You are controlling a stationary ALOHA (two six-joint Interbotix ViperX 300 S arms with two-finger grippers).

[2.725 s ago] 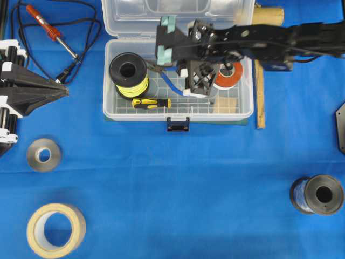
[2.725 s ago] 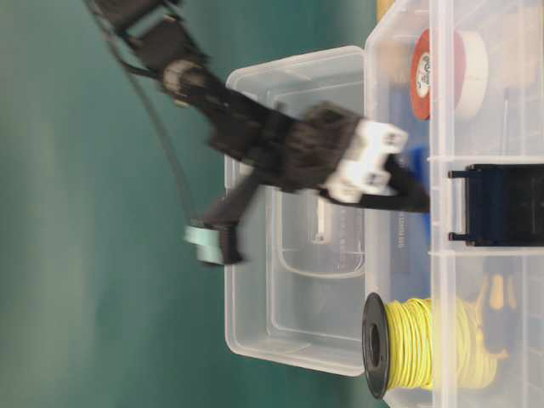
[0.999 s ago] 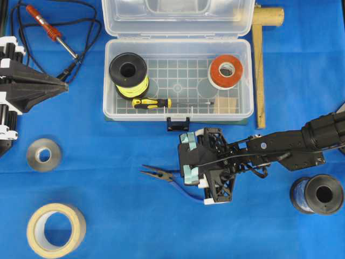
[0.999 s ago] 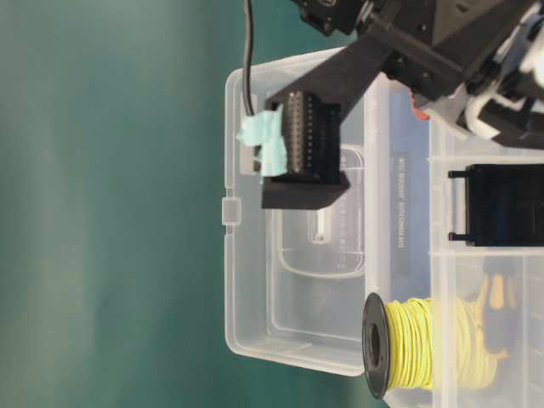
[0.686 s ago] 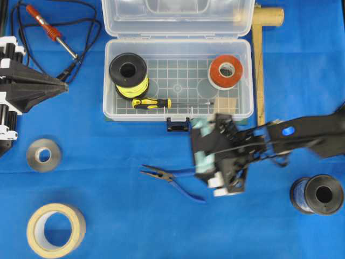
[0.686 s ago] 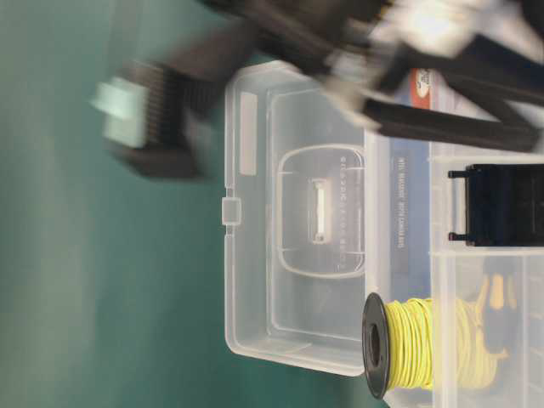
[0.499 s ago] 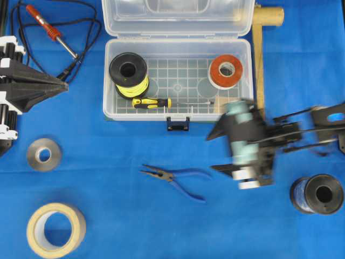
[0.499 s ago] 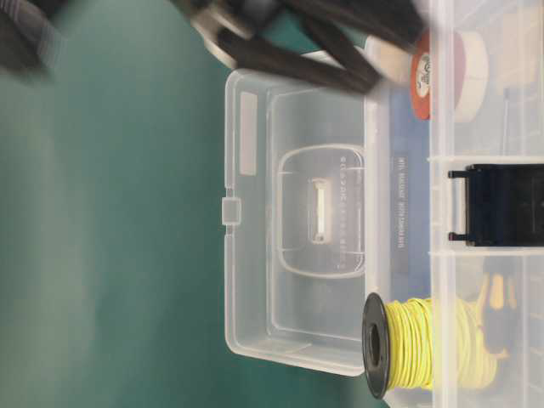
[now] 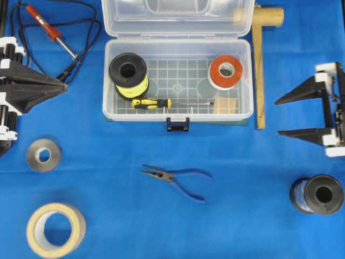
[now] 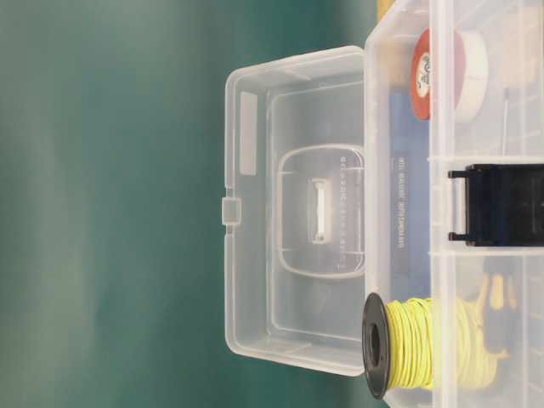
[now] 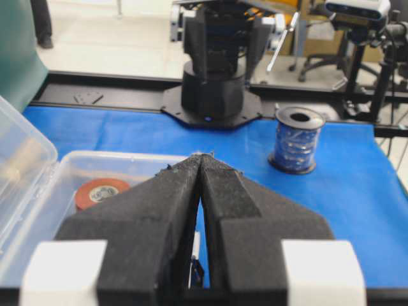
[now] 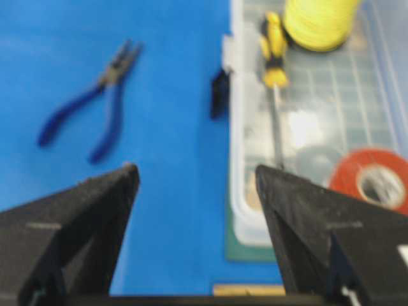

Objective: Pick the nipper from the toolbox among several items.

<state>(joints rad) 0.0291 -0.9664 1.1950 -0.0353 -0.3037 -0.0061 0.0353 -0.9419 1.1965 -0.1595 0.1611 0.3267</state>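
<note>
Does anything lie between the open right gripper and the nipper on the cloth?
Nothing visible does. The nipper lies alone on the blue cloth, outside the toolbox, with bare cloth between it and the right gripper.

The right tool (image 9: pixel 277 116) set the nipper (image 9: pixel 173 177) on the cloth, opened and withdrew right

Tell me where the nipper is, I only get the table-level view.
Observer: Overhead, the nipper lies on the cloth in front of the toolbox, outside it.
Operator: Is a gripper on it?
Observer: No. The right gripper is open at the right edge, well apart from it.
Operator: And the left one?
Observer: The left gripper is shut and empty at the left edge.
</note>
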